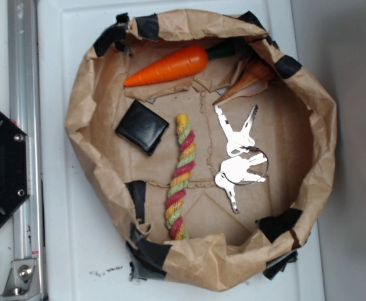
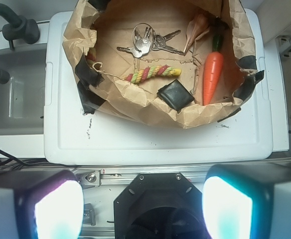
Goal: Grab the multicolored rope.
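One twisted multicolored rope (image 1: 179,178) lay in my crumpled paper bowl (image 1: 321,125), between one black square pad (image 1: 142,126) and the keys (image 1: 239,160).
One smooth carrot (image 1: 167,66) sat apart; my claw (image 2: 144,206) hung spread, empty, outside the bowl.

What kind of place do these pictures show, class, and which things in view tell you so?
Probably a robot test bench, not a home: a taped brown paper nest on a white plastic lid holds unrelated props, the multicolored rope, keys and a toy carrot, beside an aluminium rail.

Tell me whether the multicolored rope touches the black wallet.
Apart. The exterior view shows a strip of brown paper between the multicolored rope and the black wallet.
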`<action>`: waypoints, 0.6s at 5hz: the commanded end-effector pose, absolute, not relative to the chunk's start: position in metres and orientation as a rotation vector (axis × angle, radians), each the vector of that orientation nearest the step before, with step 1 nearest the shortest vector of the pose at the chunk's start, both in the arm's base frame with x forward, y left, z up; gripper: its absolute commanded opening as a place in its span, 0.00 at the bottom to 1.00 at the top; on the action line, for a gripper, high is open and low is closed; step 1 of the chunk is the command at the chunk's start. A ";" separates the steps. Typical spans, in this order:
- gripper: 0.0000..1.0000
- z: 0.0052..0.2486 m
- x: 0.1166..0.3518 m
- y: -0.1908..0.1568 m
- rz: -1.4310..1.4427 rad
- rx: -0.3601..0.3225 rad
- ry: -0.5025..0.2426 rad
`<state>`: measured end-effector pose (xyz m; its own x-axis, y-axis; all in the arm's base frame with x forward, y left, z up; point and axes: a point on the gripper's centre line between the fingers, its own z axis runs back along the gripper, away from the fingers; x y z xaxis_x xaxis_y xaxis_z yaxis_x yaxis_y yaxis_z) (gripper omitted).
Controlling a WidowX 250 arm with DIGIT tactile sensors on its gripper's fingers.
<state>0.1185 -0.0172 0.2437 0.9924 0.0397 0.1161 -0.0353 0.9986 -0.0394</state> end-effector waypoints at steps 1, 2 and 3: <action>1.00 0.244 0.118 -0.017 0.038 -0.037 -0.117; 1.00 0.208 0.169 -0.018 0.206 -0.090 -0.083; 1.00 0.179 0.215 -0.009 0.460 -0.103 -0.036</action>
